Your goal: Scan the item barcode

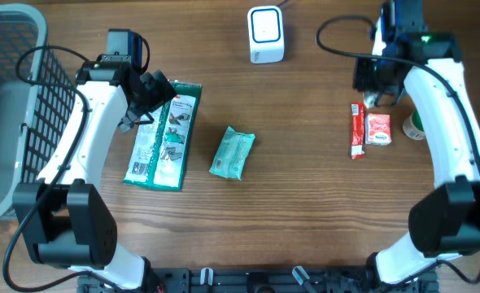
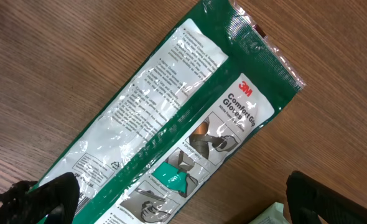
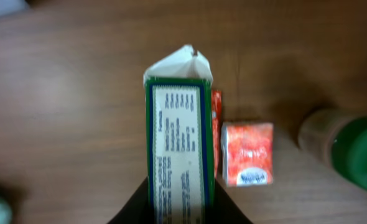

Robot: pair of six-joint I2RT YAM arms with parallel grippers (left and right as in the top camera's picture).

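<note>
Over the right side of the desk, a green-edged carton is clamped between the narrowly parted fingers of the right tool. It is shown clearly only by the right wrist view and is mostly hidden from overhead by the arm. Beneath it, 1 red bar and 1 orange packet are seen. The left tool is spread wide above a glove pack, and nothing is held.

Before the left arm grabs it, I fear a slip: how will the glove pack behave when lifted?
The glove pack is a long, flat plastic bag, so it will probably sag at the free end if pinched at one end. Its glossy, crinkled film shows glare, so it may be slippery. It looks light and lies flat, so it is unlikely to roll.
</note>
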